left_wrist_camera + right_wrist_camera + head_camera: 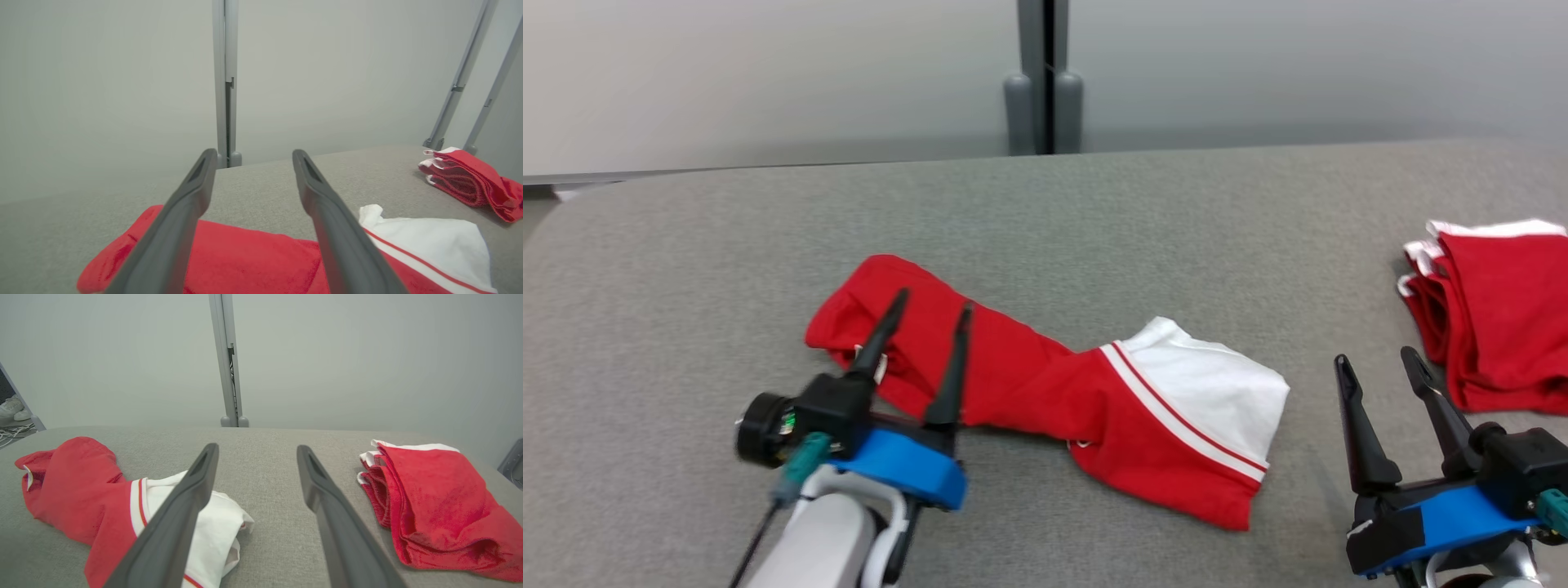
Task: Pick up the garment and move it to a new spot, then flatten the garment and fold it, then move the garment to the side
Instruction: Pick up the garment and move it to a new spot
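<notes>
The garment [1029, 384] lay crumpled in the middle of the head view on the grey bench [1094, 220]. Its red body was twisted into a thick band running from centre-left to lower centre, and a white panel edged with red and white stripes was bunched at its right end. The left hand [934, 300] hung over the red end at the lower left, its fingers [327, 212] spread with nothing between them (the left wrist view showed red cloth below and bare bench through the gap). The right hand [1374, 356] stood at the lower right, also spread and empty, over open bench between the garment and a pile of folded red cloth [1494, 318] at the right edge.

The cloth looked light, limp and slightly fuzzy. It would probably drape rather than hold a shape, and a single pinch would likely lift it as a dangling bundle. The twist at mid-length seemed the main obstacle to flattening. A sensible hold would be at two ends at once: the corner of the white panel for the right hand and the far red corner for the left, each pinched at a seam.
</notes>
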`<state>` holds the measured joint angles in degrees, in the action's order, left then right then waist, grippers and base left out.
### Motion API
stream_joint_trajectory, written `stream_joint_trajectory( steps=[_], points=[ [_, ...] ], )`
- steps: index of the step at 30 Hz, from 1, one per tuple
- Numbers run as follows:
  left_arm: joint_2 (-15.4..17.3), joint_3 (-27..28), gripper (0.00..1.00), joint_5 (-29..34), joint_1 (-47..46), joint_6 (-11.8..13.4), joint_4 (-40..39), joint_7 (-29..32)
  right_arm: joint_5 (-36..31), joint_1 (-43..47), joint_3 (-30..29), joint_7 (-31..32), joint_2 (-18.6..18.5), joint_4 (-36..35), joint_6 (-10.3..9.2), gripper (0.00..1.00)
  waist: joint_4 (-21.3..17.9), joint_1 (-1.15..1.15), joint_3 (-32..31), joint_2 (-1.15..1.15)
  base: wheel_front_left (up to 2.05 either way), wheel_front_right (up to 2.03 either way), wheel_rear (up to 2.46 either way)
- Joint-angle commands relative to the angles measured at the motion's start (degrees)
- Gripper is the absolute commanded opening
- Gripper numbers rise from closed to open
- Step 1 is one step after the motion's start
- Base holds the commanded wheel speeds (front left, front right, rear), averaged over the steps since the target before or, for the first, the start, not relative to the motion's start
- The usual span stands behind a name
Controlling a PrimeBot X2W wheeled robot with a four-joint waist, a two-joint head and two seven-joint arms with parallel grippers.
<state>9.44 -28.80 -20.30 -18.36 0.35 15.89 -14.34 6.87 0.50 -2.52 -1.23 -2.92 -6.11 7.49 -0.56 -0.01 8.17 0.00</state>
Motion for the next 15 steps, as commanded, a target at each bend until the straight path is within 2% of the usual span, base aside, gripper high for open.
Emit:
stream_joint_trajectory(
  steps=[1,6,15],
  points=[
    [1.1,1.9,1.0,-0.9,1.6,1.0,-0.3,-0.4,-0.4,0.7,-0.2,0.4,0.0,-0.3,0.0,1.0,1.0,0.01,-0.6,0.0,0.0,0.0,0.0],
    [4.7,7.2,1.0,-3.3,6.1,3.6,-0.9,-0.6,-0.5,2.2,-0.1,1.5,0.0,-0.6,0.0,1.0,3.8,0.01,-2.9,0.0,0.0,0.0,0.0],
    [8.3,10.0,1.0,-5.4,12.8,3.9,-2.8,-0.7,0.0,4.7,0.1,2.7,0.0,-0.2,0.0,1.0,4.9,0.01,-6.2,0.0,0.0,0.0,0.0]
  ],
)
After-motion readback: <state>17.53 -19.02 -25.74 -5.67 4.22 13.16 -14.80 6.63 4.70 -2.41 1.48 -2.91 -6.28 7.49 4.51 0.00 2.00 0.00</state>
